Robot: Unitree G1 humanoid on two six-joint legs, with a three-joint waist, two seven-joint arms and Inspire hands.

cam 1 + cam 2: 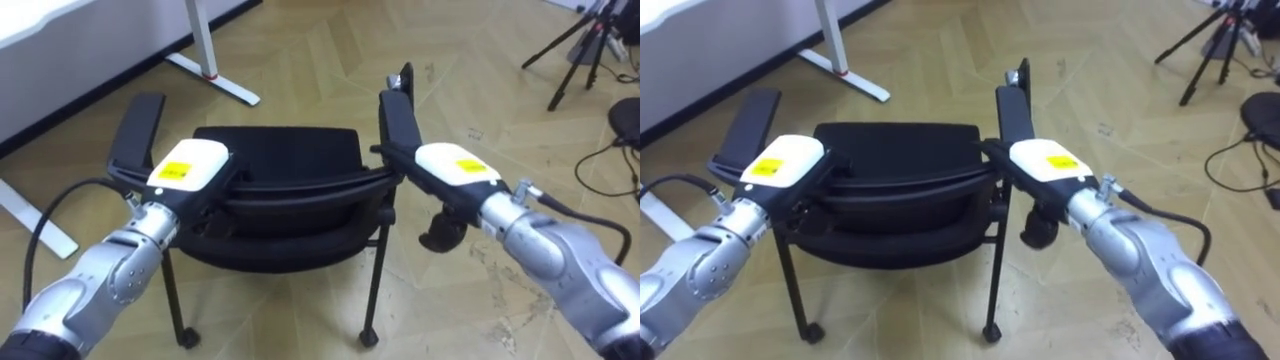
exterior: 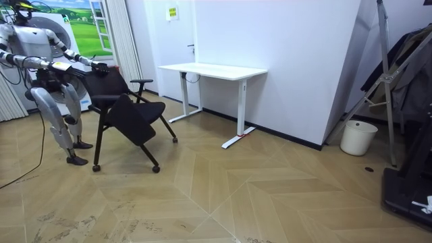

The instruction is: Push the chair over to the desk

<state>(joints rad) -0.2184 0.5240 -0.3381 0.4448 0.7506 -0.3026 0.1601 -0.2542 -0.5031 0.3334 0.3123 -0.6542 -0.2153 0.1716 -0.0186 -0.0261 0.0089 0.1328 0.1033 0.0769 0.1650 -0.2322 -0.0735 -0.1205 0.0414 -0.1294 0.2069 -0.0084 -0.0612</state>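
Chair [image 1: 280, 150]: your left robot hand [image 1: 190, 166] and right robot hand [image 1: 455, 165] at its backrest, grip unreadable; room view adds a white bucket [image 2: 358, 137].

No legible text anywhere.

Yellow label [image 1: 176, 172] on the back of the left hand [image 1: 205, 156]: dark marks, too small to read. Second yellow label [image 1: 467, 166] on the back of the right hand [image 1: 437, 156]: likewise dark print, unreadable.

Room view: small yellow-green sign [image 2: 172, 11] near the top edge of the white wall [image 2: 297, 61], above the left end of the desk [image 2: 212, 69]. It possibly carries lines of print, but nothing can be made out.
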